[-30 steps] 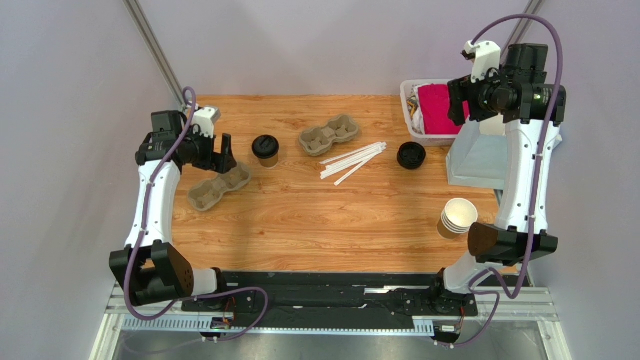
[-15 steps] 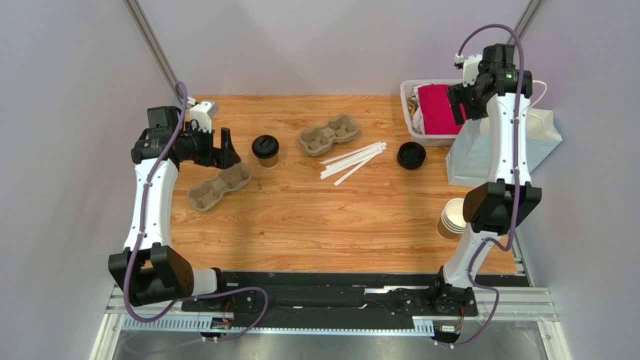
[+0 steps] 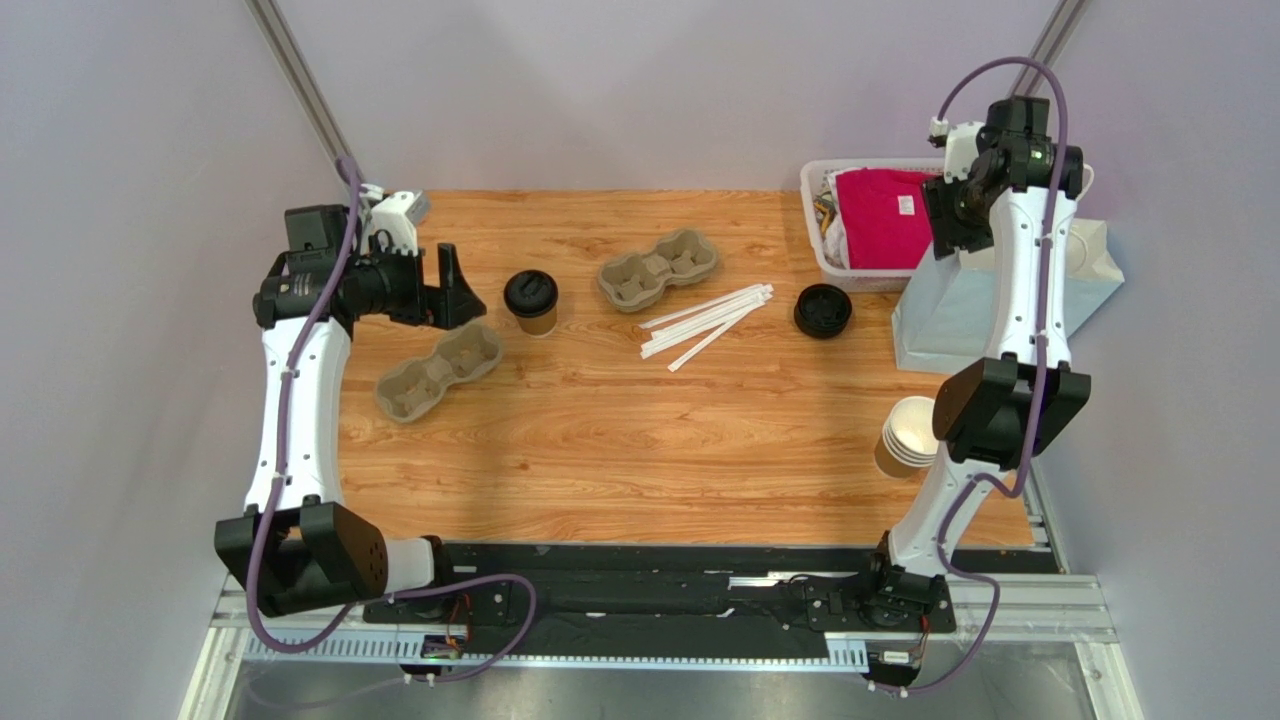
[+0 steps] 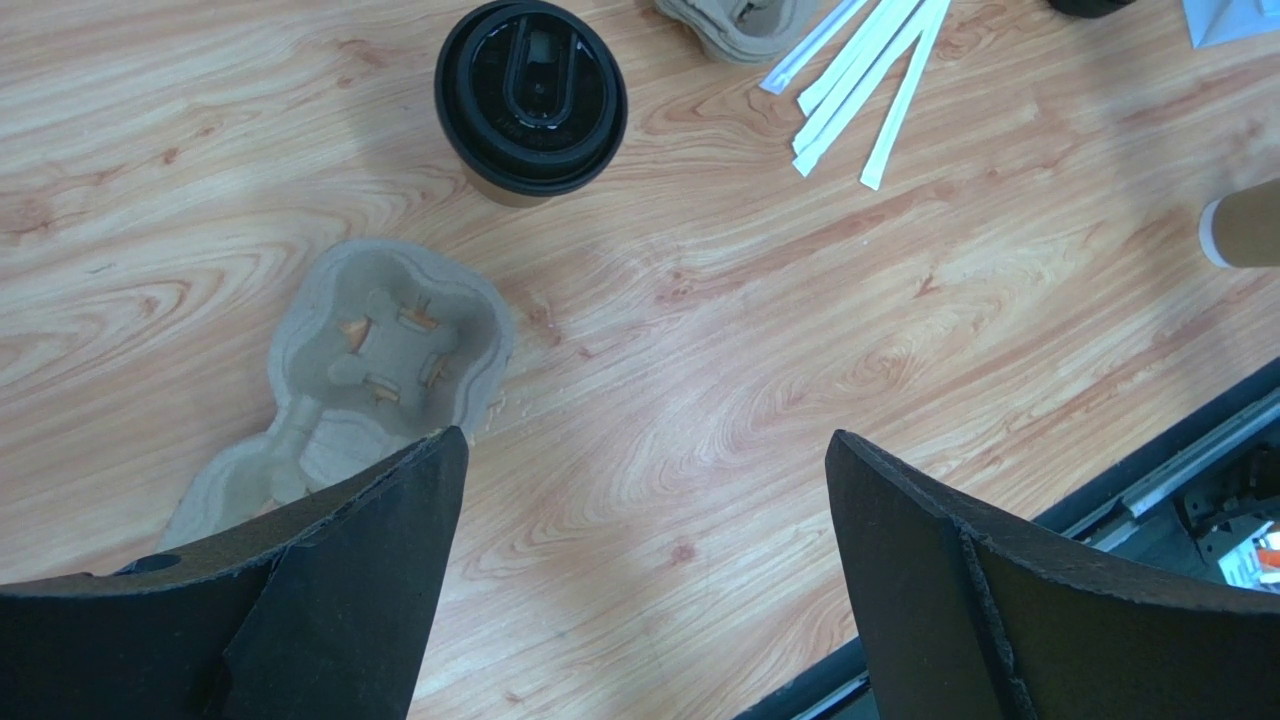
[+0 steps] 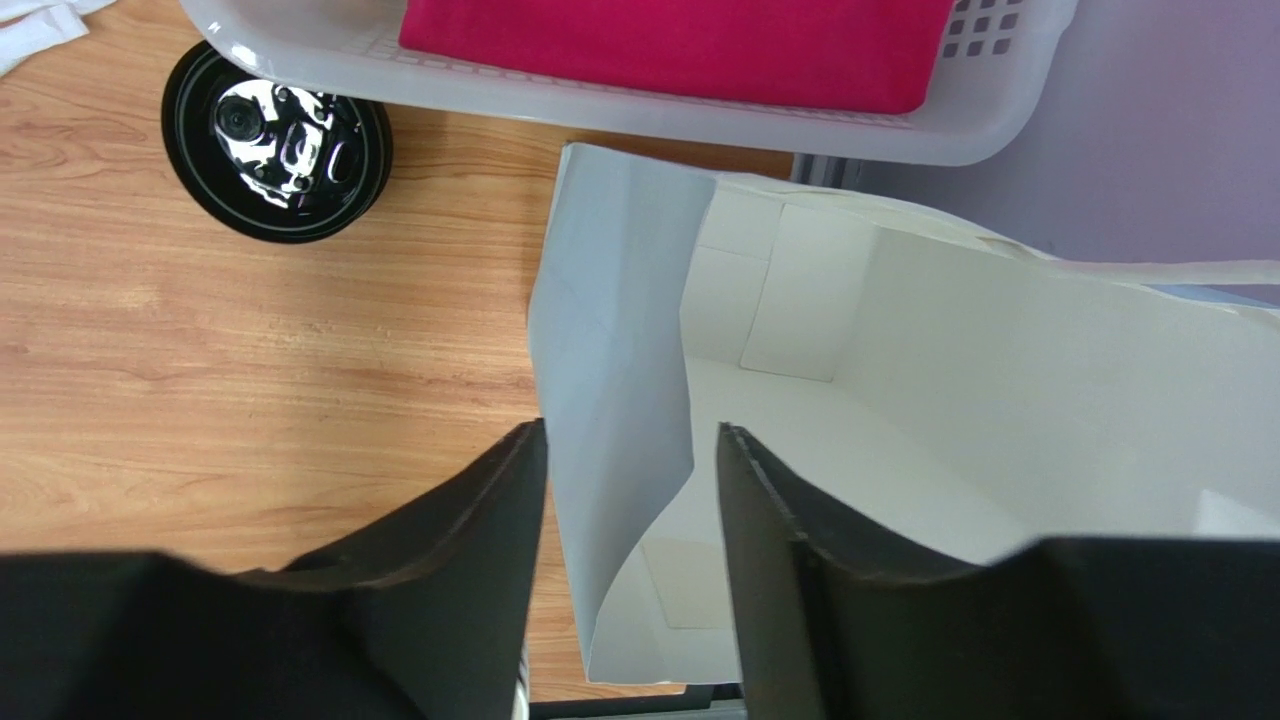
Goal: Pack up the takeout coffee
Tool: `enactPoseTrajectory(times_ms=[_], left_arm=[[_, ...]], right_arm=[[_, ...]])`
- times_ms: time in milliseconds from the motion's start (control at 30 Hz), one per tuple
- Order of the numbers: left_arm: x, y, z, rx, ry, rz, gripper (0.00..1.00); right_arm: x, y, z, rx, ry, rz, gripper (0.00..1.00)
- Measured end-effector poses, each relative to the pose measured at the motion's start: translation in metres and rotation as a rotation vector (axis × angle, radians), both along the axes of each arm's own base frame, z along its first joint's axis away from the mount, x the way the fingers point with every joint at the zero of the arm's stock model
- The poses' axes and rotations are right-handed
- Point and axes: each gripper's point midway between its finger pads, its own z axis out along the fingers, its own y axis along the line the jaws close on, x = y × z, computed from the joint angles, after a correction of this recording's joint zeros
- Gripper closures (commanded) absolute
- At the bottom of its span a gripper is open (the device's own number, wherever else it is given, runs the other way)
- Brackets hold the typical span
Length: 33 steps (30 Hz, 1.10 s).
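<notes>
Takeout coffee [image 3: 531,300] stands upright on the table [image 3: 601,435], lid on, ahead of the left gripper [image 3: 455,288] and clear of its tips. Nothing touches it.

Left wrist view: the fingers are spread wide with nothing between them but bare wood. The coffee [image 4: 531,98] sits well beyond the tips. A pulp cup carrier [image 4: 383,353] lies just ahead of one finger, its near end hidden behind that finger. The cup's lid shows a raised U-shaped moulding; any lettering is too small to read.

Top view: a second carrier [image 3: 658,269], white straws [image 3: 706,323] and a stack of lidless cups [image 3: 915,435] near the right arm's elbow.

Right wrist view: the right gripper [image 5: 631,435] hangs over an open white paper bag [image 5: 932,405]. The fingers are part-way apart, astride the bag's near wall; whether they touch it cannot be told. A loose black lid [image 5: 275,143] lies beyond the fingers on the wood. A white basket [image 5: 601,98] with pink cloth [image 5: 676,30] sits past the bag's mouth. From above, the arm hides part of the bag.
</notes>
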Motion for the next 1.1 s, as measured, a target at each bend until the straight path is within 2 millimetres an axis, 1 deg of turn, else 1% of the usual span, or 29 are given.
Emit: enactPoseTrajectory(times_ms=[67,100,267,367,433,500,567,600,667,700,733,767,800,867,900,933,1000,1067,1100], left_arm=[[-0.001,0.000,0.001,-0.003,-0.002,0.002,0.02],[-0.001,-0.001,0.001,-0.006,-0.001,0.001,0.02],[-0.002,-0.003,0.003,-0.023,0.004,0.001,0.02],[-0.002,-0.003,0.003,-0.028,0.008,0.005,0.03],[-0.001,-0.003,0.003,-0.029,0.007,0.006,0.02],[-0.001,-0.003,0.006,-0.030,0.003,0.008,0.02],[0.000,-0.003,0.010,-0.030,-0.005,0.011,0.02],[0.001,-0.003,0.011,-0.030,-0.009,0.013,0.02],[0.002,-0.003,0.015,-0.029,-0.018,0.016,0.02],[0.002,-0.003,0.017,-0.028,-0.022,0.018,0.02],[0.003,-0.002,0.019,-0.028,-0.027,0.019,0.02],[0.003,-0.002,0.019,-0.028,-0.027,0.019,0.02],[0.003,-0.002,0.019,-0.028,-0.028,0.019,0.02],[0.002,-0.002,0.019,-0.026,-0.025,0.022,0.02],[0.002,-0.002,0.018,-0.025,-0.021,0.024,0.02],[0.001,-0.001,0.018,-0.024,-0.018,0.025,0.02],[0.001,0.000,0.019,-0.018,-0.016,0.032,0.02],[0.001,0.001,0.020,-0.013,-0.018,0.035,0.02],[0.001,0.001,0.021,-0.011,-0.020,0.037,0.02]], right_arm=[[-0.002,0.002,-0.001,0.021,0.005,0.007,0.84],[-0.002,0.003,-0.002,0.027,0.007,0.009,1.00],[-0.002,0.005,-0.001,0.045,0.003,0.020,1.00],[-0.002,0.007,0.005,0.040,-0.017,0.049,1.00],[-0.003,0.008,0.017,0.023,-0.052,0.069,1.00],[-0.007,0.012,0.037,-0.005,-0.105,0.098,1.00],[-0.013,0.022,0.066,-0.043,-0.179,0.144,1.00],[-0.017,0.030,0.082,-0.060,-0.223,0.170,1.00],[-0.028,0.055,0.121,-0.100,-0.331,0.249,1.00],[-0.034,0.068,0.136,-0.112,-0.374,0.286,1.00],[-0.042,0.084,0.153,-0.125,-0.425,0.333,1.00],[-0.051,0.104,0.168,-0.130,-0.477,0.392,1.00],[-0.060,0.119,0.179,-0.132,-0.514,0.439,1.00],[-0.080,0.157,0.202,-0.134,-0.600,0.560,1.00],[-0.091,0.175,0.209,-0.127,-0.631,0.623,1.00],[-0.099,0.188,0.212,-0.121,-0.648,0.668,1.00],[-0.119,0.216,0.214,-0.102,-0.667,0.773,1.00],[-0.136,0.243,0.206,-0.085,-0.657,0.878,1.00],[-0.141,0.252,0.201,-0.079,-0.644,0.916,1.00]])
